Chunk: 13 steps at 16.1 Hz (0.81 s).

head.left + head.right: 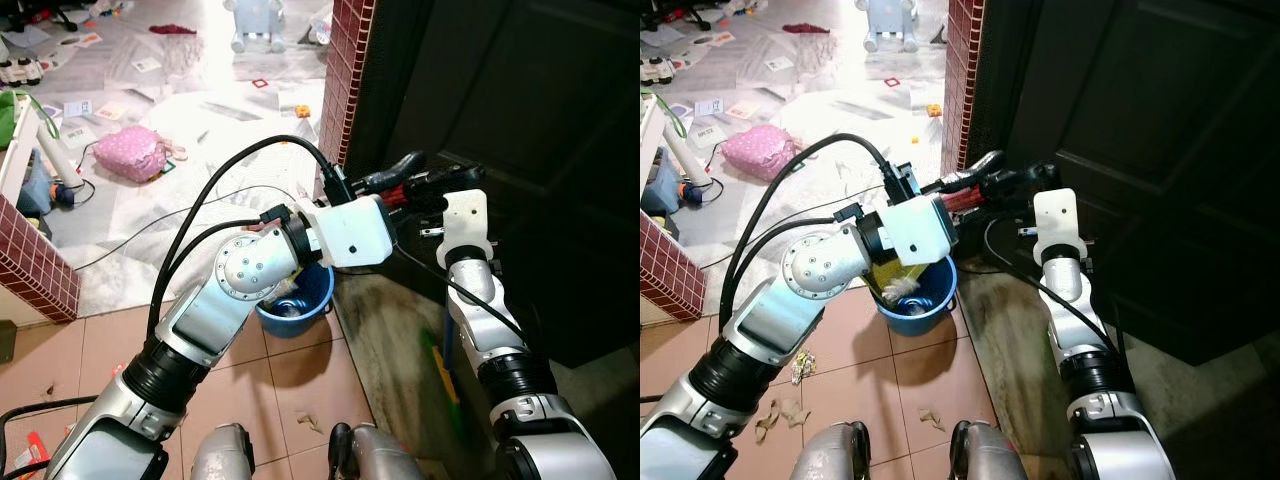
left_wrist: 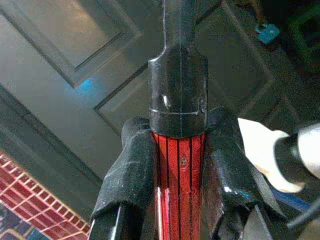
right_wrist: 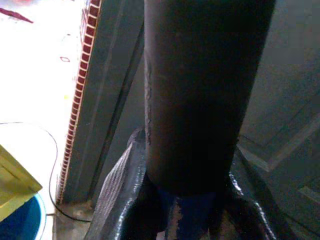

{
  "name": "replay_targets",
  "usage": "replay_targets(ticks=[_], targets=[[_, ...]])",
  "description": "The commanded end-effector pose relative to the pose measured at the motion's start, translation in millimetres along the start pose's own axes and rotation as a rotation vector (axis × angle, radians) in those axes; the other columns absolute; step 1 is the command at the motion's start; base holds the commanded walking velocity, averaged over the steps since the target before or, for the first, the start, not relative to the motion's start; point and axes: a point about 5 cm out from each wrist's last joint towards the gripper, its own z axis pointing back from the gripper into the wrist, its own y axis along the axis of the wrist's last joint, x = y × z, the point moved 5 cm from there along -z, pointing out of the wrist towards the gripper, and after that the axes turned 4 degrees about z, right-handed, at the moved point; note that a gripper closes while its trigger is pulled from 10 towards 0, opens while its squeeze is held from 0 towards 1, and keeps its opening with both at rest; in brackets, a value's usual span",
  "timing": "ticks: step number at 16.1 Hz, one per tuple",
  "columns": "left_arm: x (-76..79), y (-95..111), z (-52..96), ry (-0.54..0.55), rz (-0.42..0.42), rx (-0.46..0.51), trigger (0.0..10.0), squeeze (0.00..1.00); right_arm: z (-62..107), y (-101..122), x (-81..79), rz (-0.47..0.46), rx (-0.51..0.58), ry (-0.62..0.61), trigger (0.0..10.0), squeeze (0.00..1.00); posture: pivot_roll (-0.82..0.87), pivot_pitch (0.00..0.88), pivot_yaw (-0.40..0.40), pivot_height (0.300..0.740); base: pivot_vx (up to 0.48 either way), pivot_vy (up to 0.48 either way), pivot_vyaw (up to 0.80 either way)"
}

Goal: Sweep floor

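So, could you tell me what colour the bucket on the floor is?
Blue; the bucket shows best in the right eye view.

Left pincer [image 2: 177, 170] and right pincer [image 3: 192, 200] both clamped, arms raised forward.

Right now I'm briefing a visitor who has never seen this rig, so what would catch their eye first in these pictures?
First, the two silver arms meeting before the dark door: the left gripper shut on a red and black handle, the right gripper shut on a dark pole. Next, the blue bucket on the tiles below the left arm. Beyond the brick pillar, papers and a pink bag litter the bright floor.
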Motion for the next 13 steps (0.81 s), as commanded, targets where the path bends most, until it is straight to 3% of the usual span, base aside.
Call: replay_targets(ticks=[1,2,4,5,6,7,9,11,12,13], targets=[[-19.2,24,-3.1,0.047,-0.089,0.072,10.0,0.0,-4.7,10,5.5,0.018,0.038,-0.008,10.0,0.0,-0.01,0.12,-0.072,0.74,0.0,0.0,0.0],[-28.5,27,-2.1,0.093,-0.086,0.082,10.0,0.0,-5.0,11,4.3,0.017,0.039,-0.005,10.0,0.0,-0.01,0.121,-0.072,0.74,0.0,0.0,0.0],[-63.1,35,3.9,0.263,-0.12,0.106,10.0,0.0,-4.6,11,2.0,0.015,0.041,0.0,10.0,0.0,-0.01,0.121,-0.072,0.74,0.0,0.0,0.0],[-87.8,42,11.1,0.387,-0.143,0.124,10.0,0.0,-4.2,11,1.6,0.015,0.04,0.001,10.0,0.0,-0.01,0.122,-0.074,0.74,0.0,0.0,0.0],[-98.9,46,15.4,0.441,-0.144,0.138,10.0,0.0,-4.0,10,1.3,0.015,0.04,0.003,10.0,0.0,-0.01,0.122,-0.074,0.74,0.0,0.0,0.0],[-135.2,58,33.9,0.625,-0.163,0.17,10.0,0.0,-3.7,9,0.9,0.015,0.039,0.006,10.0,0.0,-0.01,0.122,-0.075,0.74,0.0,0.0,0.0],[-173.3,69,61.3,0.821,-0.192,0.179,10.0,0.0,-4.0,9,0.8,0.016,0.038,0.009,10.0,0.0,-0.01,0.122,-0.075,0.74,0.0,0.0,0.0],[-193.6,64,80.6,0.9,-0.226,0.117,10.0,0.0,-3.8,8,-1.2,0.016,0.037,0.013,10.0,0.0,-0.01,0.123,-0.073,0.74,0.0,0.0,0.0],[-204.3,53,98.6,0.956,-0.237,0.057,10.0,0.0,-3.1,8,-3.3,0.015,0.036,0.02,10.0,0.0,-0.01,0.123,-0.073,0.74,0.0,0.0,0.0],[-206.0,42,105.6,0.973,-0.235,0.008,10.0,0.0,-3.0,8,-4.3,0.013,0.037,0.024,10.0,0.0,-0.01,0.123,-0.073,0.74,0.0,0.0,0.0]])
